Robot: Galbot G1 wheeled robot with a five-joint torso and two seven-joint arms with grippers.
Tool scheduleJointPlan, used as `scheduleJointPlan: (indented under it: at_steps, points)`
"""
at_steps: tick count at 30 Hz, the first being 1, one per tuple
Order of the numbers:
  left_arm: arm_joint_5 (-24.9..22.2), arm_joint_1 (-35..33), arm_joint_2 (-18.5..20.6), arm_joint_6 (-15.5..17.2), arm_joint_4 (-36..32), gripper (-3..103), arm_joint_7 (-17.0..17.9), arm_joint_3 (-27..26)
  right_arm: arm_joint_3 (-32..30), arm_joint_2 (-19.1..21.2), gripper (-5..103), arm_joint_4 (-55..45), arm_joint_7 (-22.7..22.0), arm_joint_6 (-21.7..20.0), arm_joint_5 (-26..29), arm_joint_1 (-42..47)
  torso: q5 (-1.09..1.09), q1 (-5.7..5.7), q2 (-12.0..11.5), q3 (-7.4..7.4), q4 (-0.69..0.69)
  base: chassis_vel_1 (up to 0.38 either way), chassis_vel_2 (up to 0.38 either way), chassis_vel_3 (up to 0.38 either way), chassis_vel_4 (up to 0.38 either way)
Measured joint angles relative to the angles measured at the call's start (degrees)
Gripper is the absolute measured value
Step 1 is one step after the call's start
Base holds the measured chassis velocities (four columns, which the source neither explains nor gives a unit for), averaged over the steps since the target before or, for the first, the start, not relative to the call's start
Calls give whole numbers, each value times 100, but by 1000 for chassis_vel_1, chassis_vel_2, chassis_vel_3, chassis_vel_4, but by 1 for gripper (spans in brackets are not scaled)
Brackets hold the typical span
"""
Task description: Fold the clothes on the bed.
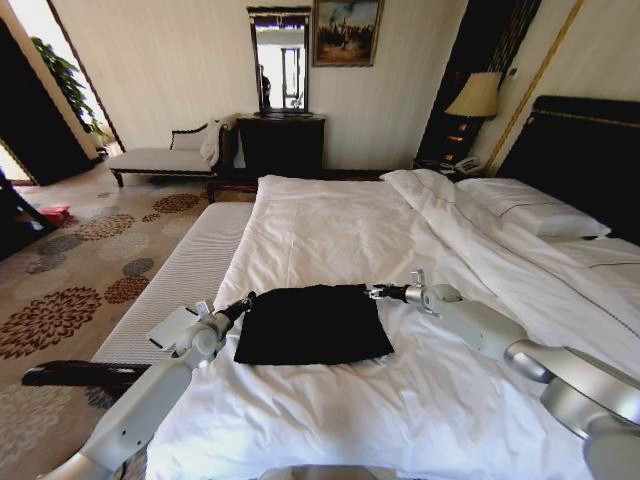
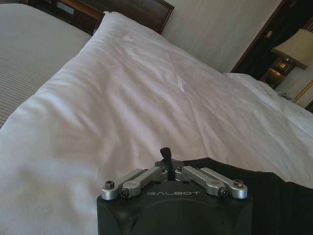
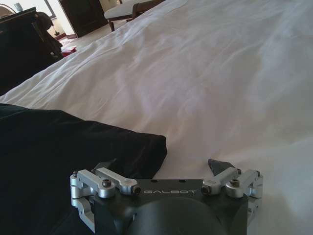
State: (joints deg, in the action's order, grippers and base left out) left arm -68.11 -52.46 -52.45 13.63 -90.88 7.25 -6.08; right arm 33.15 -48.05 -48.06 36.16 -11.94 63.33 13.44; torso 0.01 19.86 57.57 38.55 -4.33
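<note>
Head view: the black top (image 1: 312,324) lies folded into a rough rectangle on the white duvet (image 1: 420,400) of the bed (image 1: 330,230), a little below the centre of the frame. The left gripper (image 1: 246,299) sits at the top's upper left corner, its arm running in from the lower left of the frame. The right gripper (image 1: 378,292) sits at the top's upper right corner, its arm coming in from the lower right. Pillows (image 1: 535,207) lie at the right edge against the dark headboard (image 1: 580,150), with a lamp (image 1: 474,97) above them. A pale chaise (image 1: 165,155) stands at the upper left, a dark dresser (image 1: 282,142) with a mirror (image 1: 279,58) at the top centre, and patterned carpet (image 1: 70,290) fills the left side.

Left wrist view: the left gripper (image 2: 167,155) appears narrow, its dark fingertips (image 2: 166,152) drawn together into a single tip at the lower middle of the frame, just above the edge of the black top (image 2: 274,196) that spreads to the lower right. Whether any cloth is pinched between the tips cannot be told. White duvet (image 2: 146,98) stretches across much of the rest of the frame.

Right wrist view: the right gripper (image 3: 161,165) is spread wide, one fingertip (image 3: 218,165) over the bare duvet (image 3: 220,73) at the lower right, the other side over the corner of the black top (image 3: 63,152), which covers the lower left of the frame.
</note>
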Motion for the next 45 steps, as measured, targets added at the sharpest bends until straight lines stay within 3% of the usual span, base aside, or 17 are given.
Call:
scheduleJointPlan:
  at_steps: [12,17,22,25,31,34,37,38,45]
  points:
    - [22,21,-4,-3,-58,1,17,54,131,-165,102,-2,-32,-58,176,-94,-1,0,0,0,2,0,0,0,0]
    - [9,-2,0,-3,-59,1,17,27,150,-183,83,67,-29,-59,177,-114,-1,0,0,0,1,0,0,0,0]
    - [16,-6,-24,-4,-60,1,18,40,147,-199,71,94,-27,-50,175,-116,0,0,0,0,2,0,0,0,0]
    - [23,10,-39,-5,-60,1,23,55,130,-203,55,86,-22,-42,163,-111,-1,0,0,0,1,0,0,0,0]
    - [28,39,-75,-15,-1,1,21,60,92,-179,38,-47,-20,-28,119,-44,-1,0,0,0,2,0,0,0,0]
    - [56,27,-102,-23,25,1,7,52,62,-144,22,-123,-23,-21,101,3,-1,0,0,0,2,0,0,0,0]
    - [76,20,-112,-27,25,1,4,51,39,-128,16,-150,-25,-11,99,18,-1,0,0,0,2,0,0,0,0]
    - [89,19,-112,-30,18,1,4,51,3,-116,6,-171,-36,9,97,29,0,0,0,0,2,0,0,0,0]
    - [110,58,-73,-74,-91,1,31,75,-199,19,1,-495,-223,105,167,109,-1,0,0,0,1,0,0,0,0]
